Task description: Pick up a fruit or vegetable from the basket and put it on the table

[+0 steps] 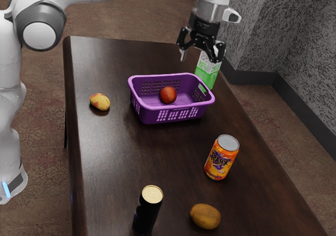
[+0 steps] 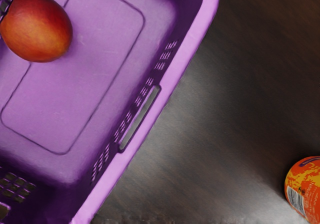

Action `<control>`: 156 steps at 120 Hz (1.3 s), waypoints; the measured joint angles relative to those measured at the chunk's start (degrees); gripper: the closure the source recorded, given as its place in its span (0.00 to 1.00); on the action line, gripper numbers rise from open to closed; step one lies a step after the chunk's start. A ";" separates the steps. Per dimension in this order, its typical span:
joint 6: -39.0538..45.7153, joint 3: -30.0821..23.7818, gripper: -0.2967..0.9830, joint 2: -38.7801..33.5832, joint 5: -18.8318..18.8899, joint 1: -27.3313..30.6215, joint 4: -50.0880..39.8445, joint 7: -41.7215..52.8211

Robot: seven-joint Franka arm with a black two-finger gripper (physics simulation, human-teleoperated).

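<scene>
My gripper (image 1: 200, 56) is raised above the table near the basket's far right corner in the exterior view, its two fingers standing wide apart. The purple basket (image 1: 170, 114) rests on the table with a red, rounded fruit (image 1: 168, 94) inside it. In the wrist view, that fruit (image 2: 37, 27) lies on the floor of the basket (image 2: 186, 67), against or close to a side wall. The hand is higher than the basket's rim, and the fingers are not touching the fruit.
A green and white carton (image 1: 208, 70) stands behind the gripper in the exterior view. On the dark table (image 1: 126, 157) are a yellow-red fruit (image 1: 100, 102), an orange can (image 1: 221, 157), a black can (image 1: 148, 209) and a brownish-yellow fruit (image 1: 205, 216). The orange can (image 2: 306, 188) appears beyond the basket in the wrist view.
</scene>
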 joint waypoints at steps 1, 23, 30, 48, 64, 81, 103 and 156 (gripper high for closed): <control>-0.03 0.05 0.23 -0.07 0.07 -0.27 0.00 -0.94; -0.53 0.53 0.23 -0.12 -0.59 0.91 -0.98 -18.99; -0.63 0.62 0.23 -0.08 -0.94 1.98 -2.06 -24.49; -0.75 1.05 0.23 -0.27 -1.32 4.57 -5.21 -36.11; -3.04 1.43 0.23 -1.82 -1.15 5.41 -5.77 -37.99; -4.02 2.72 0.23 -2.38 -1.08 5.84 -10.63 -37.94; 0.00 3.14 0.23 -1.43 -0.70 6.83 -12.99 -39.22; 17.77 3.50 0.23 -5.36 6.69 5.32 -25.64 -39.16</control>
